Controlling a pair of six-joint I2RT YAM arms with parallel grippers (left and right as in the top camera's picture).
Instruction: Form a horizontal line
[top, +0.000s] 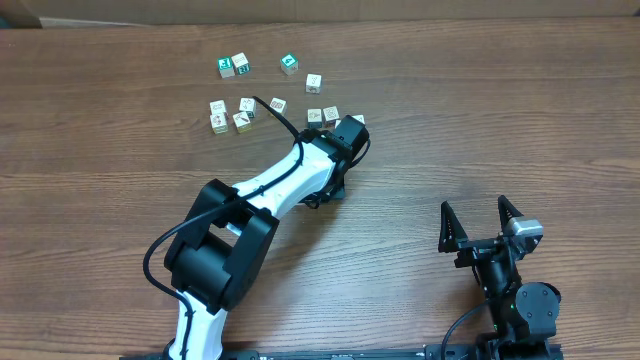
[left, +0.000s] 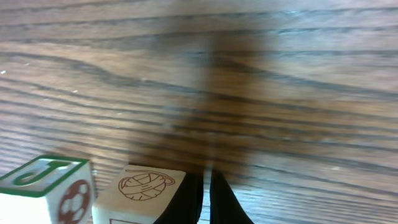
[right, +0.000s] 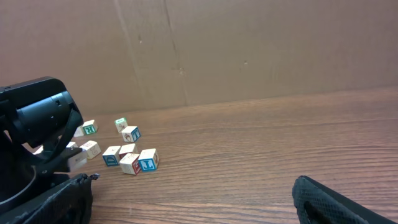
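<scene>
Beside one cube (left: 144, 188), left tool (left: 206, 186) seems shut.

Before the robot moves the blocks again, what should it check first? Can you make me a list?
1. The left gripper is empty: ok, its fingers are together with nothing between.
2. A block is close enough to push: ok, the pale cube sits just beside the fingers.
3. The blocks make a straight line: not ok, the cubes lie scattered.
4. The right gripper is out of the way: ok, open, far from the cubes.
5. The pale cube touches the green-letter cube: cannot tell.
</scene>
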